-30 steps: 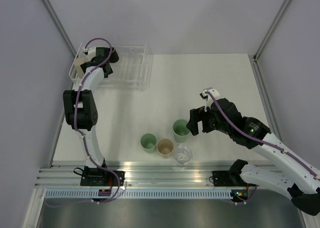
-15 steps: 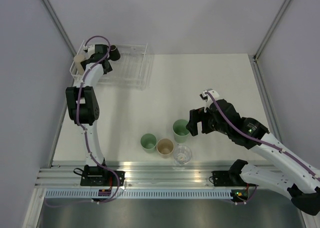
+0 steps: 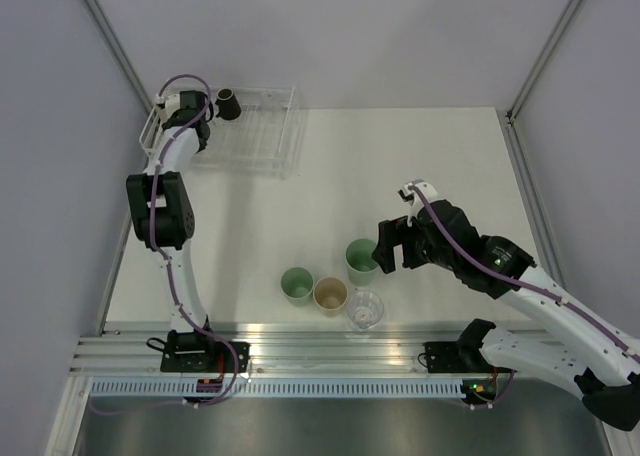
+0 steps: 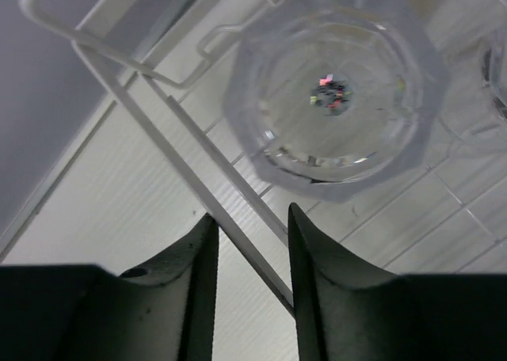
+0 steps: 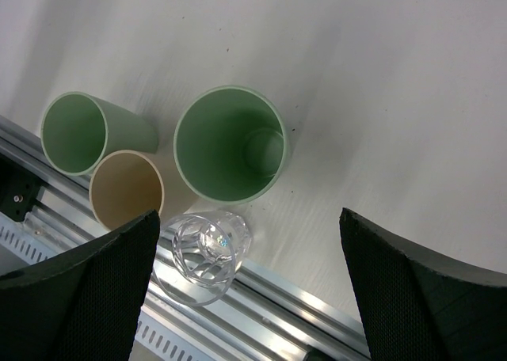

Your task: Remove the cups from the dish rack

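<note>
The white wire dish rack point(image 3: 262, 136) stands at the far left. A small black cup point(image 3: 227, 101) stands at its back edge. My left gripper point(image 3: 187, 113) hangs over the rack's far-left corner. In the left wrist view its jaws point(image 4: 252, 242) are narrowly apart and empty, a rack wire point(image 4: 186, 151) crosses under them, and a clear cup point(image 4: 337, 84) sits just ahead. Two mint cups point(image 3: 361, 259) point(image 3: 297, 284), a tan cup point(image 3: 330, 294) and a clear cup point(image 3: 366, 309) stand on the table. My right gripper point(image 3: 390, 244) hovers wide open and empty point(image 5: 253, 290) over them.
A second clear cup point(image 4: 497, 68) shows at the right edge of the left wrist view. The metal rail point(image 3: 300, 351) runs along the near table edge, right in front of the unloaded clear cup point(image 5: 204, 254). Grey walls close in the left, back and right.
My left gripper has moved toward the rack's far-left corner, uncovering the black cup. The tan shape beside the left arm is no longer visible. The right arm has barely moved.
</note>
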